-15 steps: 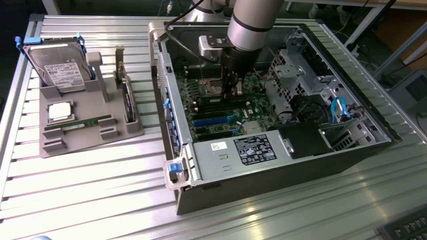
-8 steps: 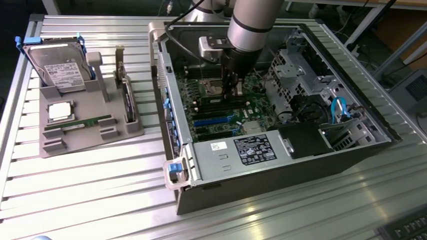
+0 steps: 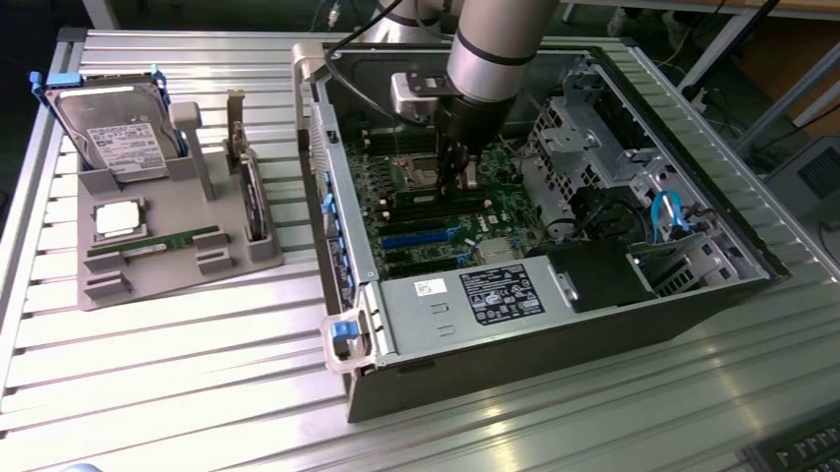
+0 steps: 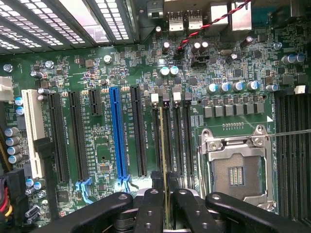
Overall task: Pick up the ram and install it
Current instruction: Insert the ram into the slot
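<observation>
You see a slatted metal table [image 3: 157, 374] carrying an open computer case [image 3: 552, 344] lying on its side. Its green motherboard [image 4: 97, 87] faces up. The robot arm [image 3: 499, 49] reaches down into the case from above. On the exterior view's left, well apart from the case, sits a grey tray [image 3: 171, 270] with a hard drive [image 3: 118, 138] standing in it and a second green stick [image 3: 171, 239] standing on its long edge.

Your gripper [image 4: 165, 177] hangs over the middle of the board, its jaws clamped together on the ram [image 4: 164, 145]. The ram stands upright and edge-on, a thin line just above the black memory slots [image 4: 175, 141], beside the bare processor socket [image 4: 235, 170]. You cannot tell whether it touches a slot.
</observation>
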Available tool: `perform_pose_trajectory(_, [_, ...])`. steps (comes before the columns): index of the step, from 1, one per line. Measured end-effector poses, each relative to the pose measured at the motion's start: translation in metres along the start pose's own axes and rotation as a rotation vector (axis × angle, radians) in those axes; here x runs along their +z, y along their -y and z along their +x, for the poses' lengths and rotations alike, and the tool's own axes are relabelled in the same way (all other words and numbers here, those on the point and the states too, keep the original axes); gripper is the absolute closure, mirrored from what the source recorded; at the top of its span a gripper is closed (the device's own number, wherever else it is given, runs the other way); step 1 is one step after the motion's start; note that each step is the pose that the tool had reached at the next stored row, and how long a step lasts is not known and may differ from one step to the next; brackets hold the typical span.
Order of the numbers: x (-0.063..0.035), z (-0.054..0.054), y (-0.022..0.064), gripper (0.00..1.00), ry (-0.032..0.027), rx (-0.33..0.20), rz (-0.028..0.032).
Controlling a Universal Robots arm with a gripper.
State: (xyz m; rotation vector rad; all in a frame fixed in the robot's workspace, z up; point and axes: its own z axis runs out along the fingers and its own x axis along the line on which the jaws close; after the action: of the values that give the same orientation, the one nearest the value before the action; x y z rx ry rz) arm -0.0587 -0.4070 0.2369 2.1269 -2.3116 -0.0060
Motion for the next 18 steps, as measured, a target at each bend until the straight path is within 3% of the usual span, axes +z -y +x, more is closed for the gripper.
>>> perform_pose_trajectory(18, [0.0105, 0.0, 0.0001, 0.86, -0.0001, 0.0, 0.0])
